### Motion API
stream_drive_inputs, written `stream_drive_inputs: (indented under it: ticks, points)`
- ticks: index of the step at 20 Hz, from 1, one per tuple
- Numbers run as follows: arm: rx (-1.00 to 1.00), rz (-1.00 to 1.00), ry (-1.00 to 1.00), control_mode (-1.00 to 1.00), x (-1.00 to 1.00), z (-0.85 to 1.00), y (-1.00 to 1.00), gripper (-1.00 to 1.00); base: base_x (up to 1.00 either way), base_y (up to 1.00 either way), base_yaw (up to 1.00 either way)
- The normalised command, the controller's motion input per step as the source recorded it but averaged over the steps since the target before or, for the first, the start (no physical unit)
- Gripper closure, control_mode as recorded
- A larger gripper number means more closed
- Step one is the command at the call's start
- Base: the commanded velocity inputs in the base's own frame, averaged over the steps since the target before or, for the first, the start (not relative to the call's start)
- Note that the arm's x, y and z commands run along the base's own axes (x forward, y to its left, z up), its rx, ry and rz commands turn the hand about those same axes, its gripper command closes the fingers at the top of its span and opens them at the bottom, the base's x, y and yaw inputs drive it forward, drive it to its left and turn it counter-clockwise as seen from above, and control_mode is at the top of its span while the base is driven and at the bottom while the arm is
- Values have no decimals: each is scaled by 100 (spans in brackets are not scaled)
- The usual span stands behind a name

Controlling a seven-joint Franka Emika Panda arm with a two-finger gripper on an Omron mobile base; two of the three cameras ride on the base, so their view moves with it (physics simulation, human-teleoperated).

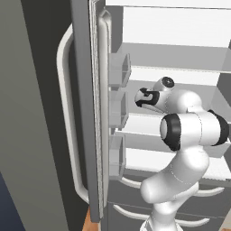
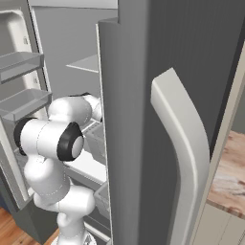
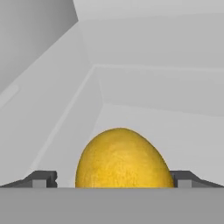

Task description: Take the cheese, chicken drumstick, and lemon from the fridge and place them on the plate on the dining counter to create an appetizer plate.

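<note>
**Lemon sits between the open pincer's tips**

Inside the fridge point(image 1: 180, 58), the arm reaches in over a white shelf point(image 3: 144, 92). In the hand view the lemon point(image 3: 123, 158) lies dead ahead of the pincer point(image 3: 113, 179), centred between its two fingertips point(image 3: 43, 178), which stand wide apart on either side without clamping it. The lemon looks egg-shaped, its long axis pointing away from the hand, narrower end far. Closing straight across its short width looks like the coming move.

yellow-orange lemon point(image 3: 124, 158), grey fridge point(image 1: 85, 113), white interior
</note>
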Motion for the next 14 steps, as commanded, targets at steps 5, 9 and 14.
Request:
stream_drive_inputs:
  ticks: [5, 9, 14]
  points:
    - [0, 0, 0, -100, 13, -15, -6, -100, 0, 0, 0]
    - [0, 0, 0, -100, 3, -27, -4, -100, 0, 0, 0]
    - [0, -2, 0, -100, -4, -50, -1, -100, 0, 0, 0]
